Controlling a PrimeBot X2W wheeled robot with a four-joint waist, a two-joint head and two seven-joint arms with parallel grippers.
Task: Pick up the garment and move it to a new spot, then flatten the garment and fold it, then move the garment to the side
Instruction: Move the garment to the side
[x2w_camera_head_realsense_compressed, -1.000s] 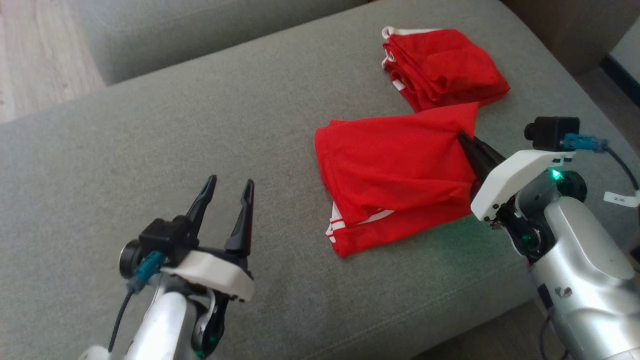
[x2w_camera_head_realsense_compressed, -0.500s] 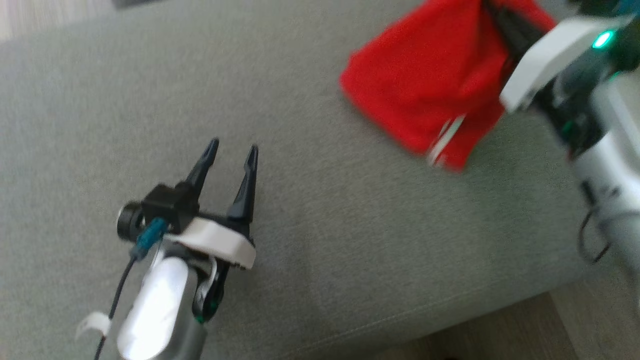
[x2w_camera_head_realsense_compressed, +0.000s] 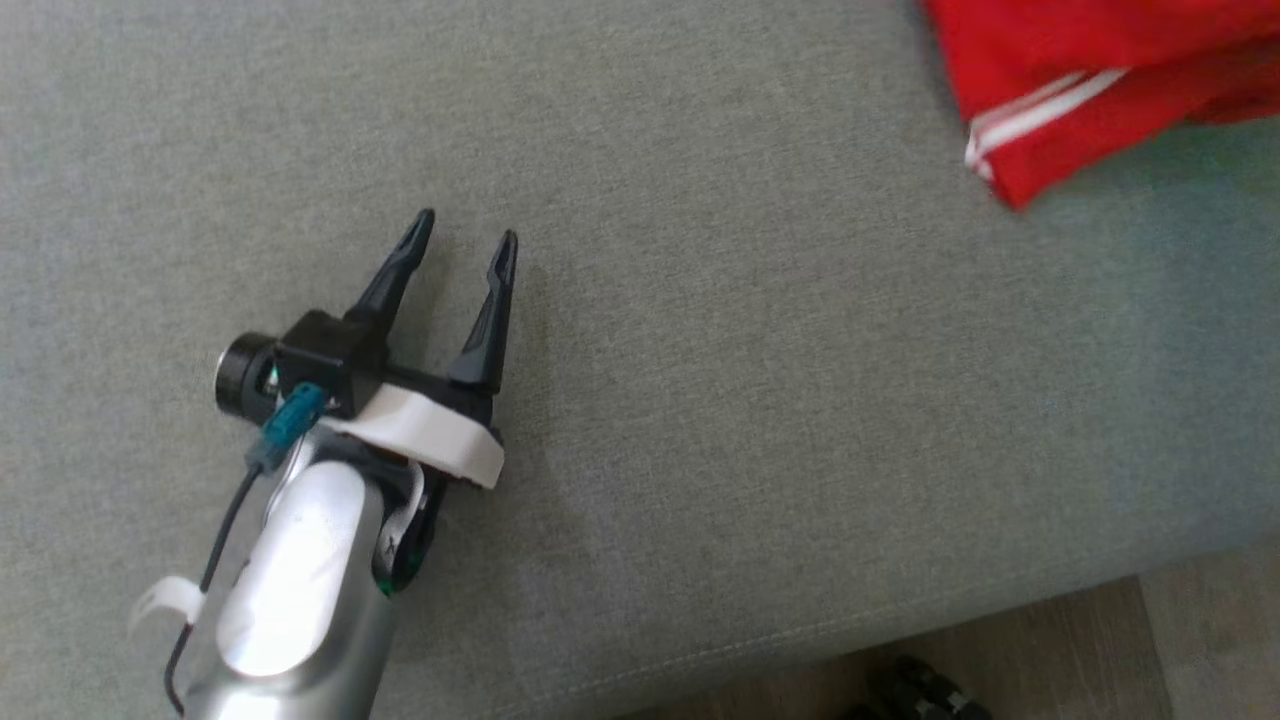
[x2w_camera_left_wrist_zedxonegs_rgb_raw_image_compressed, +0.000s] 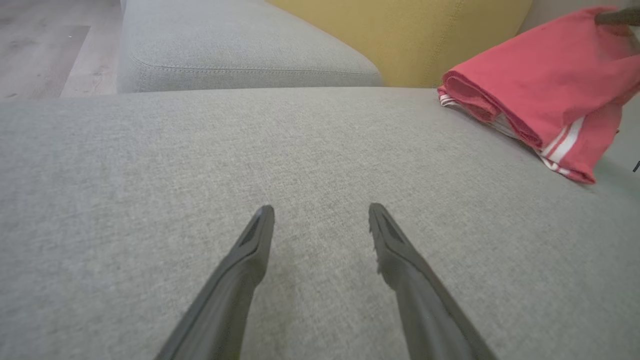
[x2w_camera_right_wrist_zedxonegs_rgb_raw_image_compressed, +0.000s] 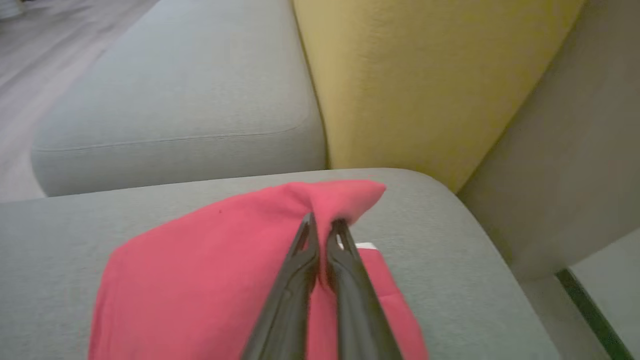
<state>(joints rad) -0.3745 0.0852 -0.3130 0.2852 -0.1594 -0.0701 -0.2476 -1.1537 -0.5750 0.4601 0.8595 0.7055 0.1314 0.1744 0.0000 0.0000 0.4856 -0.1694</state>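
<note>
The garment is red with white stripes and lies folded on the grey cushion, at the head view's top right. In the right wrist view my right gripper is shut on a raised corner of the garment, which drapes down to the cushion. My left gripper stands open over bare cushion, well to the left of the garment. The left wrist view shows the garment at the far right, beyond my open left gripper.
A second grey cushion lies beyond this one, with a yellow backrest beside it. Wooden floor runs below the cushion's front edge, with a dark object on it.
The head camera has swung down and left, so the garment slid to the picture's top right and the right arm left the frame. The left gripper stays open.
</note>
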